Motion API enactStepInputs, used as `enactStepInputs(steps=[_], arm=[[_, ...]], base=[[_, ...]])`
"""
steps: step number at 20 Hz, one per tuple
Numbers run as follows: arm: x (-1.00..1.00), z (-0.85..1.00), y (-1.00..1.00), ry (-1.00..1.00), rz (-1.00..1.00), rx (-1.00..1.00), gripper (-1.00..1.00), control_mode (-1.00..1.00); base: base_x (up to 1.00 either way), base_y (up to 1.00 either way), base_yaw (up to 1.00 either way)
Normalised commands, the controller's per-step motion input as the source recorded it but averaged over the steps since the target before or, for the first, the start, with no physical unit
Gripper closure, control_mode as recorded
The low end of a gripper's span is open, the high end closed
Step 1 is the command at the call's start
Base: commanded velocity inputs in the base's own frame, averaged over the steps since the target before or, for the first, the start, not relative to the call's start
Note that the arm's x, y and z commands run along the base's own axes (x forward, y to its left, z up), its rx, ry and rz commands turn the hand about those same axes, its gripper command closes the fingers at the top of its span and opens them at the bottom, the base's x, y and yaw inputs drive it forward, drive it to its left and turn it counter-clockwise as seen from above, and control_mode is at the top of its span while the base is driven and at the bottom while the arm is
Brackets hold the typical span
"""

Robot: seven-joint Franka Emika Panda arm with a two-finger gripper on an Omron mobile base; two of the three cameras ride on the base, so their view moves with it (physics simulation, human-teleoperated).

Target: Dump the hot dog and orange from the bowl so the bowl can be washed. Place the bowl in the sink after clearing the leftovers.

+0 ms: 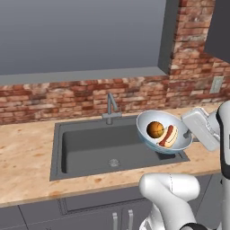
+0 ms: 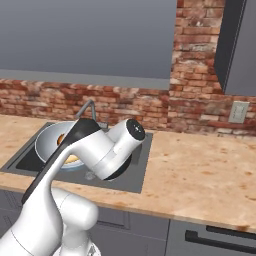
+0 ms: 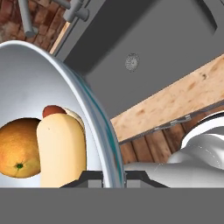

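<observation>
The sink (image 1: 90, 148), a dark grey basin set in the pale wood-grain counter (image 1: 27, 157) with its faucet (image 1: 111, 108) at the back edge against the brick wall, has nothing in it but its drain, so the last step, putting the bowl down there, is not yet done. The bowl (image 1: 157, 120) is held up in the air over the right end of the sink, tipped somewhat toward the gripper side with its open face still mostly up, its rim nearly on edge in the hand view. The gripper (image 3: 114, 177) is nearly closed, pinching the bowl's rim between its fingers. Dumping has not begun: the orange (image 1: 155, 129) and the hot dog (image 1: 168, 136) both sit inside the bowl, touching side by side. The hot dog's long axis runs up the bowl wall, from the low rim toward the centre.
</observation>
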Motion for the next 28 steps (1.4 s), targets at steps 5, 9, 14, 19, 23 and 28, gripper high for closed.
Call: enactStepInputs(steps=[5,9,14,19,23,28], arm=[[0.0,0.0,0.0,0.0,0.0,0.0,1.0,1.0],[0.0,0.0,0.0,0.0,0.0,0.0,1.0,1.0],[0.19,-0.11,0.0,0.0,0.0,-0.06,1.0,-1.0],[0.58,-0.29,-0.05,0.0,0.0,-0.11,1.0,-1.0],[0.73,-0.36,-0.1,0.0,0.0,-0.11,1.0,-1.0],[0.81,-0.41,-0.1,0.0,0.0,-0.09,1.0,-1.0]], base=[[0.42,0.0,0.0],[0.36,0.0,0.0],[0.04,0.0,0.0],[0.0,0.0,0.0],[0.0,0.0,0.0],[0.0,0.0,0.0]])
